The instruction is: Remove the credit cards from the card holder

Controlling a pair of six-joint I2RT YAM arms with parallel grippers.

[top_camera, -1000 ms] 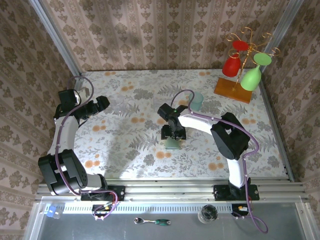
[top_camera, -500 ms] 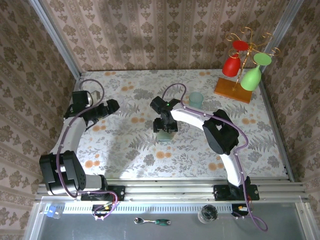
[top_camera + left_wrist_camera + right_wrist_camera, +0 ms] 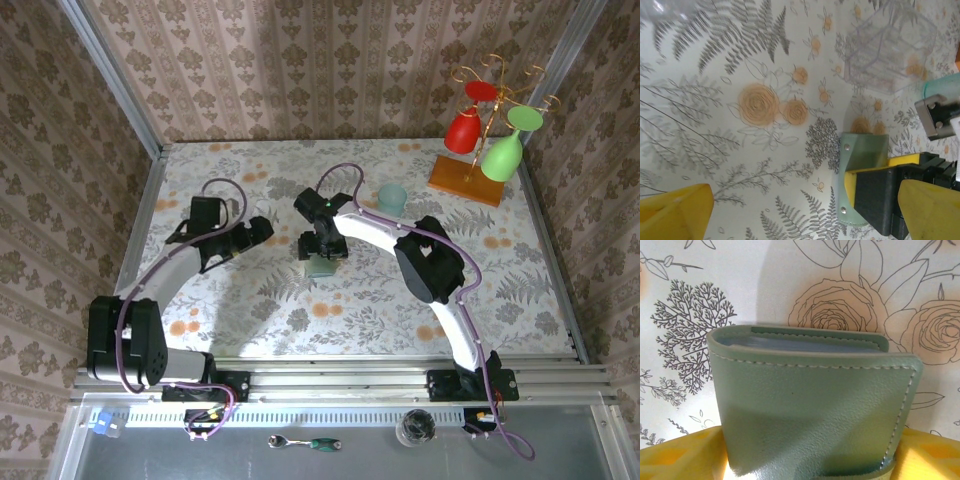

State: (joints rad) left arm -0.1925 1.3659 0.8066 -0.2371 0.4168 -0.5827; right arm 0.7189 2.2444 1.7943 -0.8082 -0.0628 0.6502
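Observation:
The card holder [image 3: 321, 265] is a grey-green stitched wallet standing on edge near the table's middle. My right gripper [image 3: 322, 250] is shut on it from above. In the right wrist view the card holder [image 3: 815, 405] sits between the yellow fingers [image 3: 675, 457]. A pale bluish strip [image 3: 805, 342] shows in its top slot, and the credit cards are otherwise hidden inside. My left gripper [image 3: 262, 230] hangs open just left of the wallet. From the left wrist the card holder [image 3: 862, 152] lies ahead and to the right, with the left gripper [image 3: 805, 215] wide open and holding nothing.
A pale teal cup [image 3: 392, 198] stands just behind the right gripper. A clear plastic box [image 3: 890, 55] sits beyond the wallet. A rack with red and green glasses [image 3: 485, 140] occupies the far right corner. Patterned walls close in the table's sides.
The right gripper has carried the card holder back and to the left. The left arm has swung right toward the table's middle, bringing its open gripper close to the wallet.

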